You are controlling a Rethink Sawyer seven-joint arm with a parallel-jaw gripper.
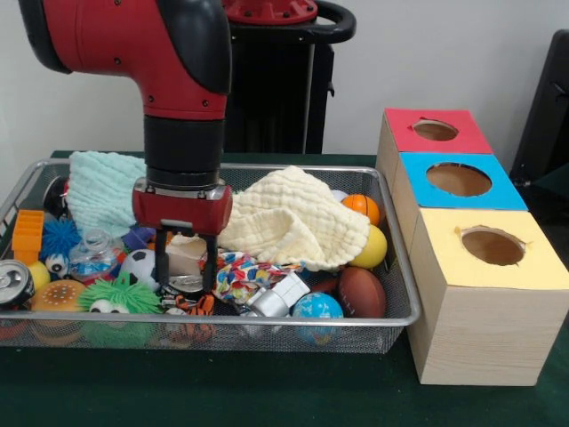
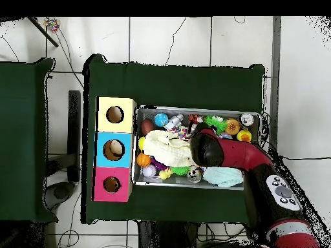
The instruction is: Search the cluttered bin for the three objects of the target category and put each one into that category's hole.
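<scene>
The bin (image 1: 267, 322) of silver wire mesh is full of toys, balls and cloths; it also shows in the overhead view (image 2: 194, 108). My gripper (image 1: 186, 277) is lowered into its front middle, fingers (image 1: 163, 267) apart, on either side of a tan object (image 1: 185, 256) and a silver piece (image 1: 185, 285). It holds nothing that I can see. In the overhead view the arm (image 2: 213, 150) hides the gripper. The hole (image 1: 436, 130) in the red-topped box is at the far right, and shows in the overhead view (image 2: 111, 185).
A yellow cloth (image 1: 293, 218) and a mint cloth (image 1: 105, 191) cover the bin's back. Around the gripper lie a soccer ball (image 1: 138, 265), a rope toy (image 1: 240, 271) and a green fuzzy toy (image 1: 120, 295). The blue-topped hole (image 1: 459, 179) and the yellow-topped hole (image 1: 492, 246) are nearer.
</scene>
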